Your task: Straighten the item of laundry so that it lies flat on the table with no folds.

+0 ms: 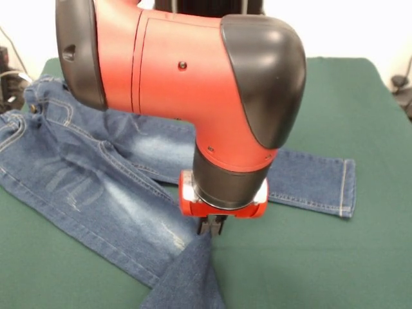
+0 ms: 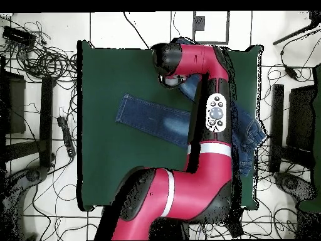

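Front view: gripper (image 1: 211,226) jaws clenched on folded-back leg of denim jeans (image 1: 96,180); soft, limp, fairly heavy; best gripped near cuff, desk (image 1: 335,251) underneath.

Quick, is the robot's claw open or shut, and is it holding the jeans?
Gripper: shut on the jeans, pinching a raised peak of one leg's denim above the table.

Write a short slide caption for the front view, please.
Sawyer gripper lifting a folded leg of blue jeans on the green table.
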Controlling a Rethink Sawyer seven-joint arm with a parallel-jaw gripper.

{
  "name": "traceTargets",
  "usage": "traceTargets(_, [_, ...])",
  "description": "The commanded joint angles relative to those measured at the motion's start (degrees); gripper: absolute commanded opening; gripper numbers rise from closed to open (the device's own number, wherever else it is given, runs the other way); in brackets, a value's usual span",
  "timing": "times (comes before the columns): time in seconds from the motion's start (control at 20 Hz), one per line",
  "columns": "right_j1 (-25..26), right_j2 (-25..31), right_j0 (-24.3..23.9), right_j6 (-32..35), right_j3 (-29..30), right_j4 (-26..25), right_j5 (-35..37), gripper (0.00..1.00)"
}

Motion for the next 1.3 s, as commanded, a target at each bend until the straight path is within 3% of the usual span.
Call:
traceTargets(0.05, [-1.94, -0.94, -0.34, 14.21, 4.99, 2.55, 1.29, 0.00])
traceTargets(0.1, [0.32, -0.09, 0.91, 14.38, 0.58, 1.93, 3.34, 0.00])
traceTargets(0.35, [-2.38, -1.61, 0.56, 17.08, 6.17, 4.02, 1.23, 0.00])
traceTargets(1.3, [-3.80, -2.19, 0.20, 24.29, 14.70, 12.48, -1.64, 0.00])
